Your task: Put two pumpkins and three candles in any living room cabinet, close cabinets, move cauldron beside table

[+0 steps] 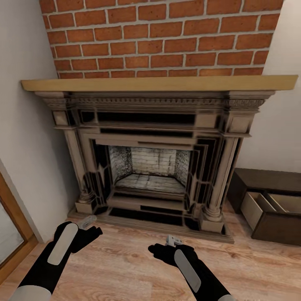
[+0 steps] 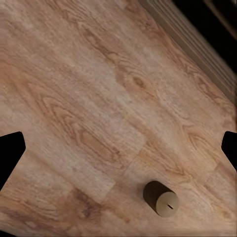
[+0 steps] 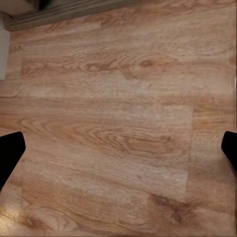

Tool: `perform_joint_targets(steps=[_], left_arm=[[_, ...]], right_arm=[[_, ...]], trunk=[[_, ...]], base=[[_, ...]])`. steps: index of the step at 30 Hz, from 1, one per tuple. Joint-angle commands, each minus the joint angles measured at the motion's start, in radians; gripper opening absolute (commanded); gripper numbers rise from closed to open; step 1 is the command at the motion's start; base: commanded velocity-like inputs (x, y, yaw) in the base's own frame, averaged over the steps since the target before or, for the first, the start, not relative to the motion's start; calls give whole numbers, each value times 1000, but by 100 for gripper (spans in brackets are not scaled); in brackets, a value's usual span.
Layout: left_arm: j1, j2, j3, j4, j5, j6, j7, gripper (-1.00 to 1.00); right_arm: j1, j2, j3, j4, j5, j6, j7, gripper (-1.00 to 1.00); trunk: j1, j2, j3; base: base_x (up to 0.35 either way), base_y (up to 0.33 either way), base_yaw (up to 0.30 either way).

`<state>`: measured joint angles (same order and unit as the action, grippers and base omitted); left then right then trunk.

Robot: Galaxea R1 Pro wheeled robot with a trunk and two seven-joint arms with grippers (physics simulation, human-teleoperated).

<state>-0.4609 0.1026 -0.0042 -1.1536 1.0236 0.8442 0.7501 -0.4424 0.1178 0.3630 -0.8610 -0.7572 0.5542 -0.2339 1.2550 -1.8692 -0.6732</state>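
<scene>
From the head, both arms hang over bare wood floor (image 1: pixel 125 267) before the fireplace (image 1: pixel 150 167), the cabinet (image 1: pixel 267 205) against the wall at right with one pale drawer (image 1: pixel 267 207) pulled out. The left wrist view has the left gripper (image 2: pixel 118 148) spread wide above planks and a small brown cylinder (image 2: pixel 161 197). The right wrist view has the right gripper (image 3: pixel 118 148) spread likewise over plain floor near the hearth's edge (image 3: pixel 64 12).

One fireplace (image 1: pixel 150 167), one wooden mantel shelf (image 1: pixel 159 83), one dark cabinet (image 1: pixel 267 179) with one open drawer (image 1: pixel 261 207), two grippers, and one small brown cylinder (image 2: pixel 161 197).
</scene>
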Motion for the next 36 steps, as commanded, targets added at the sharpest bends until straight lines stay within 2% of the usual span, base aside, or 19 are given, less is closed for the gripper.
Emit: perform_joint_targets(steps=[1, 15, 25, 36], left_arm=[[0, 0, 0, -2, 11, 1, 10, 100], [-1, 1, 1, 0, 17, 1, 9, 100], [-1, 2, 1, 2, 19, 2, 9, 100], [-1, 1, 1, 0, 18, 1, 9, 100]], right_arm=[[-1, -1, 3, -1, -10, -1, -10, 100], [-1, -1, 2, 0, -11, -3, -10, 100], [-1, -4, 2, 0, -10, -5, -10, 100], [-1, -4, 2, 11, -9, -5, -10, 100]], trunk=[[0, -1, -1], [0, -1, -4], [0, -1, -5], [0, -1, -5]], base=[[-5, 0, -291], [-88, 5, -286], [-56, 45, -67], [-24, 29, -239]])
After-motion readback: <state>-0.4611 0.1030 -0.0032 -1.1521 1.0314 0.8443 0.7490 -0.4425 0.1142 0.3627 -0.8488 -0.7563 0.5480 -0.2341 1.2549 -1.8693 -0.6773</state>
